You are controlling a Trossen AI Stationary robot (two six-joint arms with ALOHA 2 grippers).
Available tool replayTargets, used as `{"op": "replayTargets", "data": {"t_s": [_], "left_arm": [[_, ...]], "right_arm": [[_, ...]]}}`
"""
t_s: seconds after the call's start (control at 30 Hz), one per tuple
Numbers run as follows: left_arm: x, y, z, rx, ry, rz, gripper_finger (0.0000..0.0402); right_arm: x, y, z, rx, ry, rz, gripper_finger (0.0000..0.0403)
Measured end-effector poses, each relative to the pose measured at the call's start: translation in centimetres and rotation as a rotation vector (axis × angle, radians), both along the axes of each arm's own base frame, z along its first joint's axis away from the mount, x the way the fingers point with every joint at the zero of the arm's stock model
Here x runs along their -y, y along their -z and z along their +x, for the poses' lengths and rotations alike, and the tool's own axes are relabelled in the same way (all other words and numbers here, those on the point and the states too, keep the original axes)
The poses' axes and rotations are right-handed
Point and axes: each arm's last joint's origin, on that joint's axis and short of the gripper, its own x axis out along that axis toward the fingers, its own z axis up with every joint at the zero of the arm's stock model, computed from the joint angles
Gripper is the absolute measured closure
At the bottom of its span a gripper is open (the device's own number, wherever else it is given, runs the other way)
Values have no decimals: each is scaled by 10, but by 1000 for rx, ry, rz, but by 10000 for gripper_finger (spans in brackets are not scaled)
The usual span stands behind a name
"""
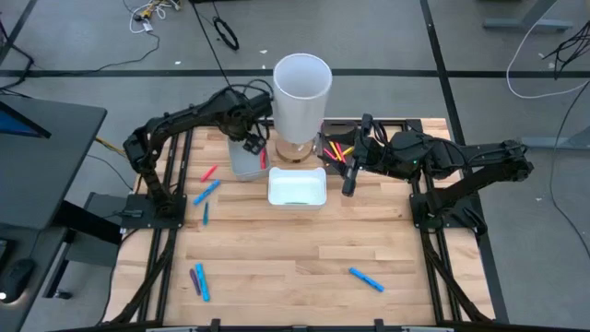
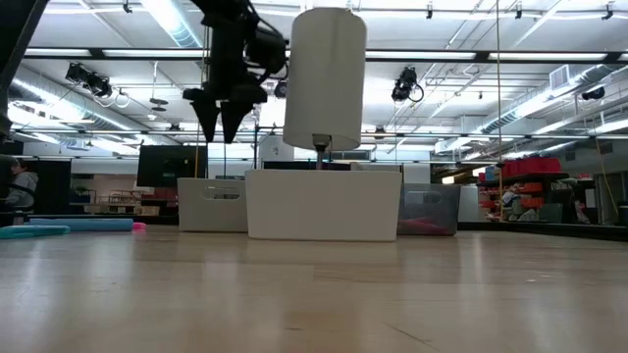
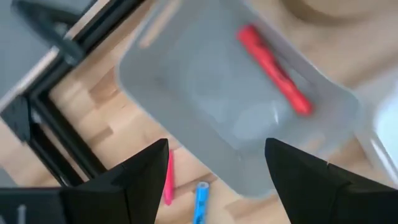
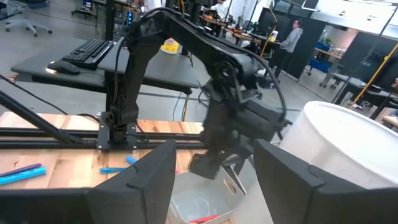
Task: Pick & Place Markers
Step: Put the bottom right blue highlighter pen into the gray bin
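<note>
While a red marker [image 3: 273, 70] lies in the grey tray [image 3: 186, 93], the left gripper [image 1: 252, 144] hangs open above it.
The right gripper [image 1: 351, 175] waits, fingers parted and empty, beside the white tray [image 1: 296, 189].

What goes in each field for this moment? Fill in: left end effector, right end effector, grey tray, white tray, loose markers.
left end effector: open, empty, above the grey tray
right end effector: open, empty, just right of the white tray
grey tray: holds one red marker
white tray: in front of the tall white cylinder
loose markers: blue marker front right; others on the table's left side
</note>
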Motion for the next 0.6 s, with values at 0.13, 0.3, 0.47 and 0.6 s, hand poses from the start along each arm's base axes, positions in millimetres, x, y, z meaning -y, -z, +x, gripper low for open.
{"op": "replayTargets", "data": {"t_s": [0.13, 0.3, 0.47, 0.6], "left_arm": [[31, -11, 9, -2, 210, 15, 131], [58, -23, 11, -15, 295, 106, 131], [61, -37, 2, 43, 249, 133, 131], [65, -46, -4, 73, 256, 148, 131]], "right_arm": [[0, 0, 0, 1, -1, 0, 185], [0, 0, 0, -6, -2, -5, 185], [0, -1, 0, 3, -5, -29, 185], [0, -2, 0, 14, -5, -26, 185]]}}
